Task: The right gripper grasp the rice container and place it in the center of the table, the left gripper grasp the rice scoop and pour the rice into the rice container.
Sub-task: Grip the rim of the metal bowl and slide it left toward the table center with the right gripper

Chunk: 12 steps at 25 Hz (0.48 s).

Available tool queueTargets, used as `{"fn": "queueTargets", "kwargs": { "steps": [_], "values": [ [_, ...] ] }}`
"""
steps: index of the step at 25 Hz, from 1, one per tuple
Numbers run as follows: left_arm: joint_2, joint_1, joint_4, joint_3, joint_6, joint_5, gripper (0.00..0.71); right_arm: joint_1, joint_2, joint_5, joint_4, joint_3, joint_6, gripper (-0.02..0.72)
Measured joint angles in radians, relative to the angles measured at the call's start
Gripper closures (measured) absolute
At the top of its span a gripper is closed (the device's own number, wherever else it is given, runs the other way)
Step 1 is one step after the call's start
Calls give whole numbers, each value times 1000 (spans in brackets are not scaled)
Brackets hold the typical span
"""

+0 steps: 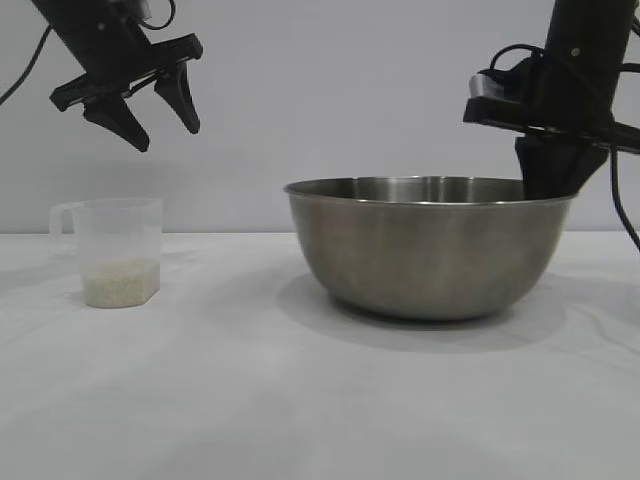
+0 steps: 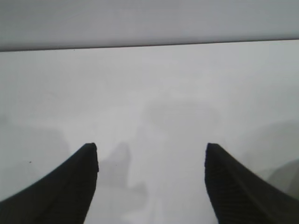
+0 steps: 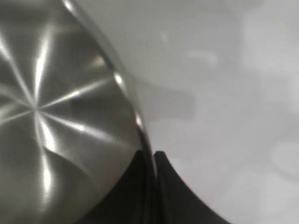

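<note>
A plain pale wall stands behind the table (image 1: 300,400), a white matte surface that fills the lower part of the exterior view. On it, right of the middle, sits the rice container (image 1: 430,250), a wide brushed-steel bowl with a thin rolled rim, upright and casting a soft shadow beneath. The right gripper (image 1: 548,175) comes down steeply over the bowl's right edge, and the right wrist view shows its two dark fingers (image 3: 135,186) pinched together on the rim (image 3: 140,121), one inside the bowl and one outside, so the jaws are clamped on the rice container. The bowl's inner surface shows bare metal in that view. Well apart, at the left of the table, stands the rice scoop (image 1: 115,250), a small translucent cup with a loop handle turned to the left. A shallow layer of the rice (image 1: 122,282) lies in its bottom. The left gripper (image 1: 150,120) hangs in the air above the scoop, tilted downward, touching nothing, its fingers (image 2: 70,186) spread wide apart over bare table.
</note>
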Motion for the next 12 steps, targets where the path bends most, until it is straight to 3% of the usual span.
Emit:
{"fn": "queueTargets", "kwargs": {
  "steps": [6,12],
  "values": [
    [0,0,0,0,0,0,280,76,0,-49,11,0,-4,703],
    [0,0,0,0,0,4,280,86,0,-66,18,0,0,703]
  ]
}}
